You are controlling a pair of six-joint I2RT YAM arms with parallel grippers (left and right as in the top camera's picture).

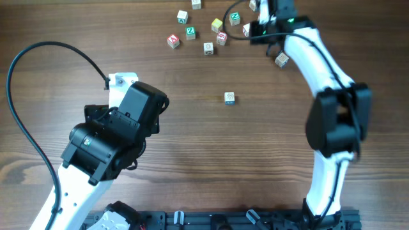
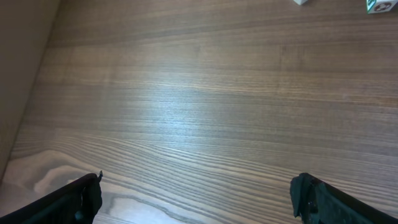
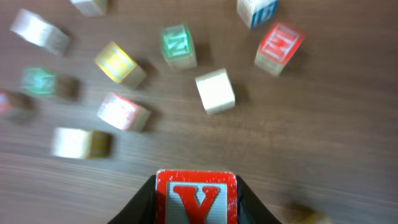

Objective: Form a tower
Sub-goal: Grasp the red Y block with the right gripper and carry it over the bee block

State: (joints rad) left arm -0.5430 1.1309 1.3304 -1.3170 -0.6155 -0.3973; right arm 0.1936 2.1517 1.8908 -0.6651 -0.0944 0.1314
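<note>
Looking down from overhead, the tower (image 1: 229, 98) shows as a small wooden alphabet stack with a pale top face and a bluish edge. It stands alone on the brown wood-grain table (image 1: 192, 153), and I cannot tell from here how many cubes high it is. Beyond the tower, toward the far edge and well apart from it, lies a scatter of small wooden letter cubes (image 1: 208, 48) with red, green, yellow and pale faces. The white right arm with black joints (image 1: 323, 70) curves past the tower's right side and ends among those cubes. The bulky black-and-white left arm (image 1: 108, 140) sits well to the tower's left, nearer the front edge.

From the left wrist, the left gripper (image 2: 199, 199) has its two black fingers (image 2: 81, 199) at the bottom corners of the view. They are spread wide, with wood grain showing between them. A white cube corner (image 2: 300, 2) and a green cube corner (image 2: 377, 5) peek in at the top edge.

From the right wrist, the right gripper (image 3: 196, 190) is clamped on a red-bordered wooden cube (image 3: 196, 202) bearing a red letter, Y or V, with a black finger against each side. It is off the table. Ahead of it the loose cubes lie somewhat blurred. Among them are a plain pale cube (image 3: 215, 91), a green-lettered cube (image 3: 178, 45), a red-lettered cube (image 3: 279, 46) and a yellow-faced cube (image 3: 118, 63).
</note>
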